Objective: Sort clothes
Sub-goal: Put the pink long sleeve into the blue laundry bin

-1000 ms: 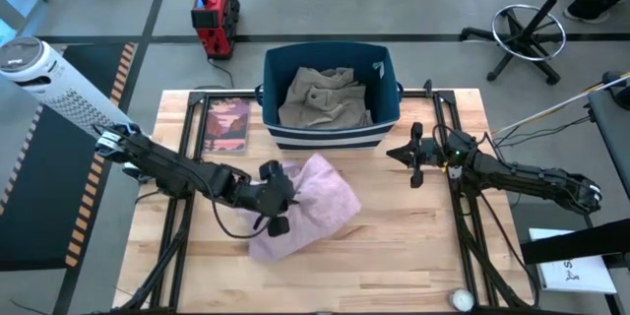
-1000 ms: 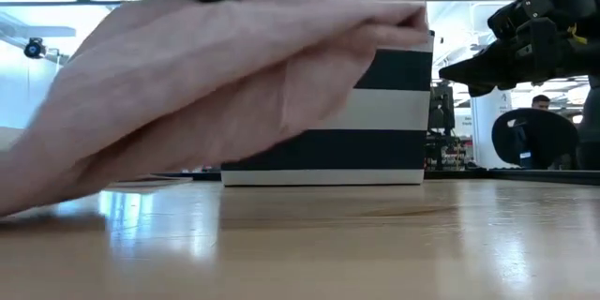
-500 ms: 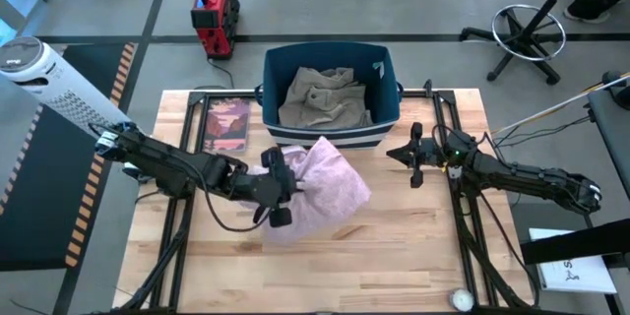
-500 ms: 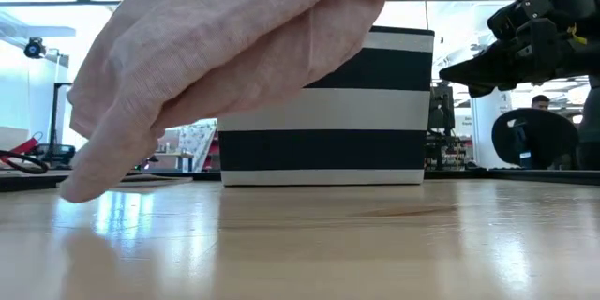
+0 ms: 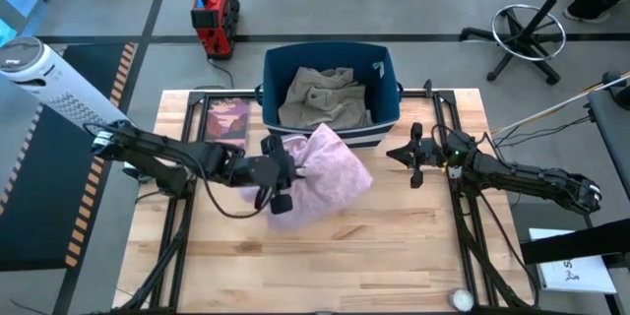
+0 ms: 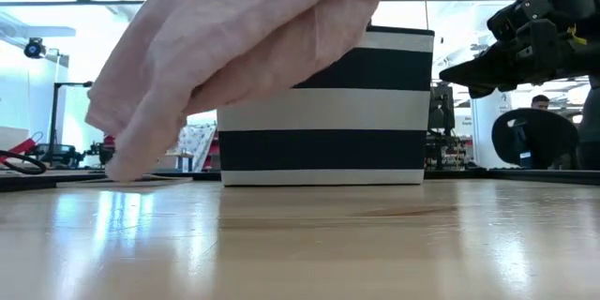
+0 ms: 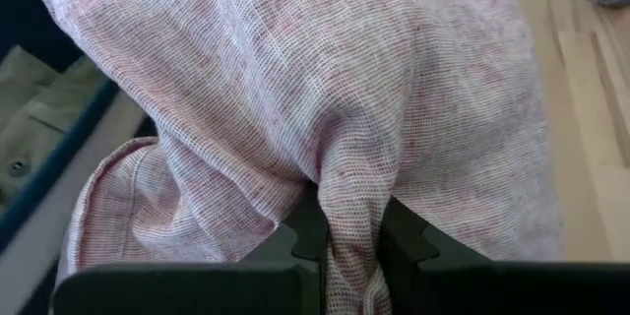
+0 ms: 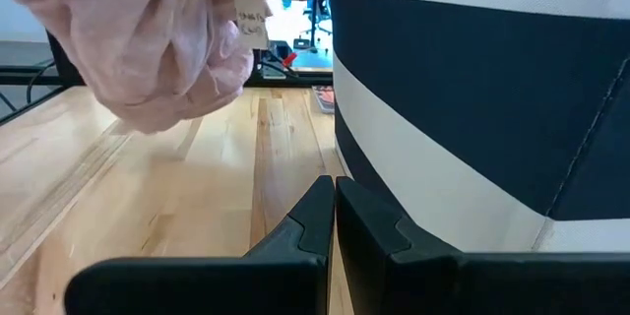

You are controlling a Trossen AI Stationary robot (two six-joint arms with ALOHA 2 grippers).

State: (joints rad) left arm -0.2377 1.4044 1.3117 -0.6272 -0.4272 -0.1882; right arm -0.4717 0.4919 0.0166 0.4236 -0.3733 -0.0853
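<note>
Just in front of the navy blue fabric bin with white stripes (image 5: 330, 94), I have the left tool (image 5: 280, 175) clamped on a large pale pink woven garment (image 5: 325, 179), bunched and hanging clear of the wooden counter (image 5: 394, 246). From the low camera I see its drooping corner (image 6: 141, 141) off the boards. The left wrist camera shows the fold pinched between both fingers (image 7: 399, 241), plus a khaki-grey garment (image 7: 39, 108) in the bin. My right tool (image 5: 413, 156) waits beside the bin's right side, fingers pressed together (image 8: 330, 219).
</note>
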